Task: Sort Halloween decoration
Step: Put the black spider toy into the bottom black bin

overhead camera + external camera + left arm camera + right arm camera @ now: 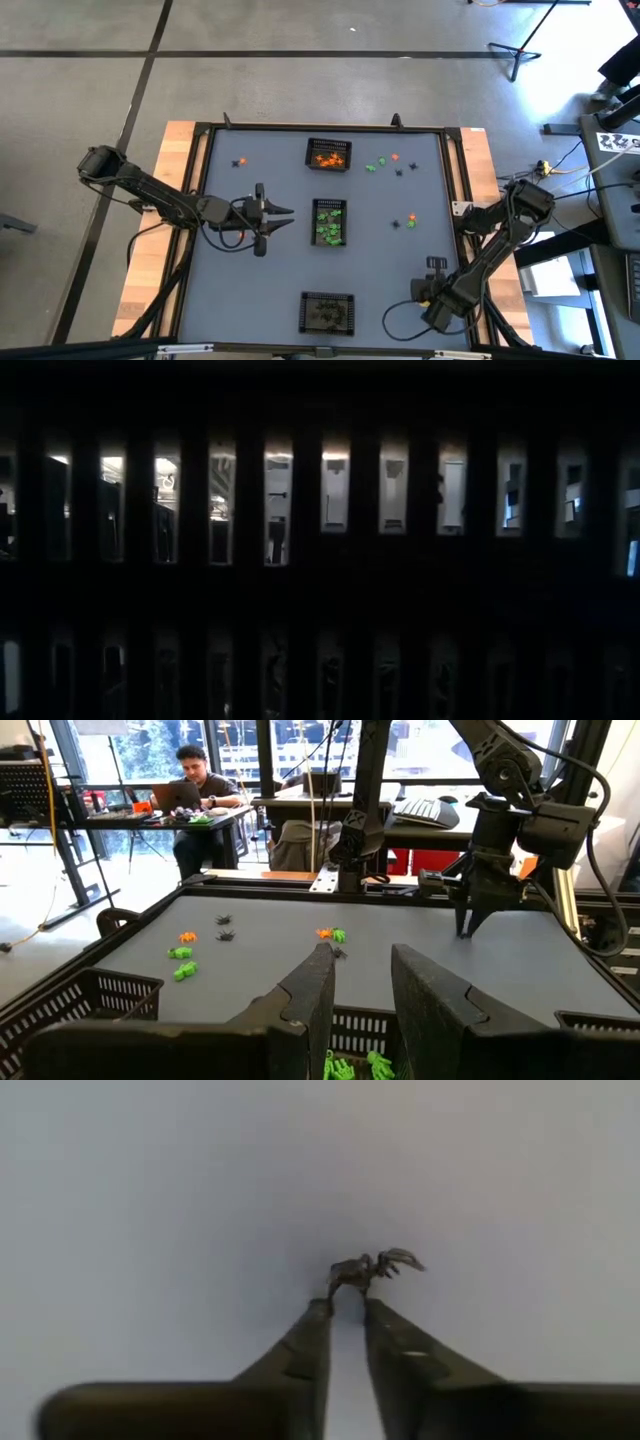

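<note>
Right gripper [345,1308] tips just beside black trinket [372,1267].

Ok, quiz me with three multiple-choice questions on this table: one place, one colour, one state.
1. The left gripper is beside which basket?
A. orange-filled
B. the green-filled basket
C. black-filled

2. What colour is the trinket right in front of the right gripper?
A. black
B. orange
C. green

3. The left gripper's jaws are:
A. open and empty
B. shut on a trinket
C. hidden

Answers:
B: the high view shows it next to the green one.
A: the right wrist view shows it dark.
A: a bare gap shows between its fingers.
</note>
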Robot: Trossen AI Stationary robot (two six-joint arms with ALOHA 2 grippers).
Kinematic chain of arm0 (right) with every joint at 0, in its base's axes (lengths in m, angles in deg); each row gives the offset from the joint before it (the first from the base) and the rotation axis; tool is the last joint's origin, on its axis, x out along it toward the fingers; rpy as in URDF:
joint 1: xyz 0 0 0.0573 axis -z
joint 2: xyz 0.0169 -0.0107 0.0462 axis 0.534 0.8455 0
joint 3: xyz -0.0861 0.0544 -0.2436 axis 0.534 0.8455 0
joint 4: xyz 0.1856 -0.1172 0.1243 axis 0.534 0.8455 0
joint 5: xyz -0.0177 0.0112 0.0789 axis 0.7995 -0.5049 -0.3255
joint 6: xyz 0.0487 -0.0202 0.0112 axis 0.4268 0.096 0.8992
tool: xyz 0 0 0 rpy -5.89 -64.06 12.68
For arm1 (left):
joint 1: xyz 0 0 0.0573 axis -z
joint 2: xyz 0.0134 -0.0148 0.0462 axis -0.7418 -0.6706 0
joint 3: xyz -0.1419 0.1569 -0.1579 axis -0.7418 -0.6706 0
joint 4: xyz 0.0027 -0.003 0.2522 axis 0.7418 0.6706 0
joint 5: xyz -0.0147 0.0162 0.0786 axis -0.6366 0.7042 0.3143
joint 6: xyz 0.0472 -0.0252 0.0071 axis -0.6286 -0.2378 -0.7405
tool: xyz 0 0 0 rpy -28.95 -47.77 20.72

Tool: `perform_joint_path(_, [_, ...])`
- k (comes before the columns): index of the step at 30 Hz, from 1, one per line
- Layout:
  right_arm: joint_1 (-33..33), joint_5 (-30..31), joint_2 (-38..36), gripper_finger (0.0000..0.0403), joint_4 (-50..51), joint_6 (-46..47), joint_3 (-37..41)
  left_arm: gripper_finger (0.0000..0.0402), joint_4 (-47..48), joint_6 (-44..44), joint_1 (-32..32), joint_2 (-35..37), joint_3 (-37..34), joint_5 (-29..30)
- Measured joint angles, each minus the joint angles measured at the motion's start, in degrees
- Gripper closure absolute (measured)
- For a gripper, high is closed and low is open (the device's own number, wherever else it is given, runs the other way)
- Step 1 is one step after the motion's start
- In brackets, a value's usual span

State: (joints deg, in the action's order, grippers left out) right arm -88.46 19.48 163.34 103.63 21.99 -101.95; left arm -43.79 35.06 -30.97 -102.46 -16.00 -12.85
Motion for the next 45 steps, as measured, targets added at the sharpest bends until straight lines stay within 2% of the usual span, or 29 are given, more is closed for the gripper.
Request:
perform_joint_path(4, [0.0, 1.9, 0.1, 0.0396, 0.8, 0.0, 0.1, 0.0308, 0.1, 0.0, 0.0, 0.0, 0.0, 0.0])
perform_joint_path(11, [0.0, 3.3, 0.1, 0.04, 1.4, 0.0, -0.1, 0.0308, 0.2, 0.0, 0.0, 0.0, 0.0, 0.0])
perform_joint_path(17, [0.0, 5.3, -0.6, 0.0381, 1.1, 0.0, -0.2, 0.0308, 0.3, 0.0, 0.0, 0.0, 0.0, 0.0])
perform_joint_path(21, [0.2, 8.5, -0.4, 0.034, 0.7, -2.0, -1.9, 0.0308, 0.3, 0.0, 0.0, 0.0, 0.0, 0.0])
perform_joint_path(29, [1.8, 8.6, -0.1, 0.0194, -5.7, -4.3, -2.8, 0.0308, 0.7, 0.0, 0.0, 0.0, 0.0, 0.0])
perform_joint_path(31, [3.0, 7.9, -0.1, 0.017, -7.9, -4.7, -1.9, 0.0308, 0.7, 0.0, 0.0, 0.0, 0.0, 0.0])
perform_joint_path(34, [4.6, 6.9, -0.3, 0.0153, -9.9, -5.8, -0.5, 0.0308, 0.7, 0.0, 0.0, 0.0, 0.0, 0.0])
perform_joint_path(37, [6.0, 5.7, -0.5, 0.0159, -10.7, -6.0, 0.6, 0.0308, 0.7, 0.0, 0.0, 0.0, 0.0, 0.0])
perform_joint_path(39, [6.8, 4.5, -0.5, 0.0178, -10.7, -6.3, 1.2, 0.0308, 0.7, 0.0, 0.0, 0.0, 0.0, 0.0])
perform_joint_path(45, [7.2, 4.2, -0.4, 0.0286, -11.1, -9.1, 1.6, 0.0308, 0.7, 0.0, 0.0, 0.0, 0.0, 0.0])
